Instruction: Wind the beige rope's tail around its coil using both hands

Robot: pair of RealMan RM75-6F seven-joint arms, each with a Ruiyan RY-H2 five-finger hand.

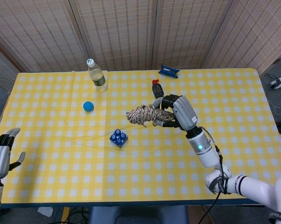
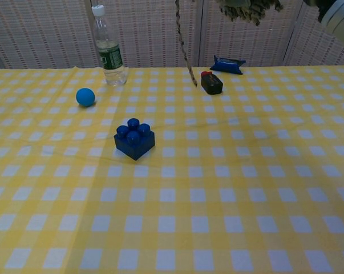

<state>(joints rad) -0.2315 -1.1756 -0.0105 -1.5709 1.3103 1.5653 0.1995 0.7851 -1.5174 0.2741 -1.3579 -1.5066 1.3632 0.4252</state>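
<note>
Head view: blue brick [image 1: 118, 137] left of rope coil [image 1: 144, 115]

One beige rope [image 1: 145, 114], one water bottle [image 1: 97, 74], one blue ball [image 1: 88, 106], one blue brick [image 1: 118, 137], one blue packet [image 1: 169, 71], one dark red-capped object [image 1: 157, 88], two robot hands: right robot hand [image 1: 180, 111], left robot hand [image 1: 0, 157]

The tabletop [image 1: 233, 116] wears a yellow-and-white checked cloth. The rope [image 1: 145, 114] is beige flecked with darker brown strands. The brick [image 2: 134, 138] is deep blue, the ball [image 2: 85, 96] a lighter blue. Near the far edge, the bottle [image 2: 108, 48] is clear with a white cap and green label, the packet [image 2: 227, 64] dark blue, and the small object [image 2: 211, 83] black with a red tip. The right hand [image 1: 180, 112] is grey with black.
</note>
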